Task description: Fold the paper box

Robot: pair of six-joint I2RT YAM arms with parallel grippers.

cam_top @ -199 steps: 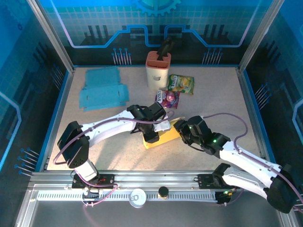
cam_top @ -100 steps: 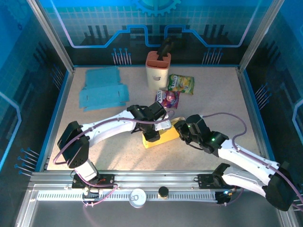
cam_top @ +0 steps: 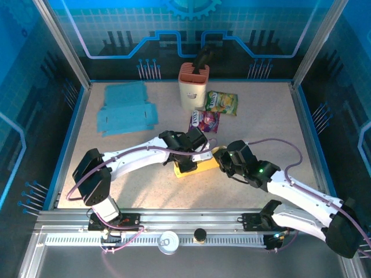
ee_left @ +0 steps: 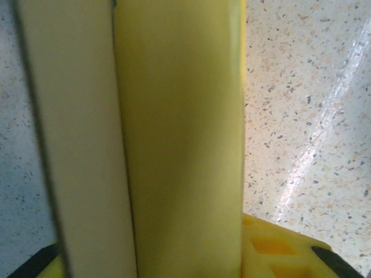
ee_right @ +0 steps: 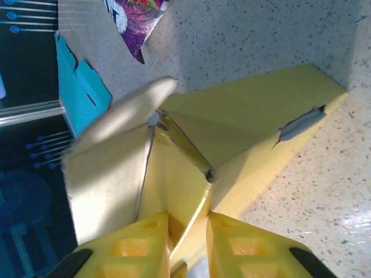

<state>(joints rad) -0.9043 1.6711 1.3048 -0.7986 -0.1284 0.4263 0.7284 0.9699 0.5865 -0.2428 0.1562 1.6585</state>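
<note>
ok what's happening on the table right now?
Both arms are on the yellow paper box mid-table. The right gripper pinches a thin panel at one end between its fingers. The left gripper is at the other end, with folded panels filling the gap between its fingers. The box is only partly formed, with flaps splayed open. A stack of flat blue blanks lies at the far left, away from both grippers.

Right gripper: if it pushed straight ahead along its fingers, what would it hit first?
The yellow paper box: the right gripper is clamped on one of its panels, with more box directly ahead. Beyond that, probably the purple snack packet.
</note>
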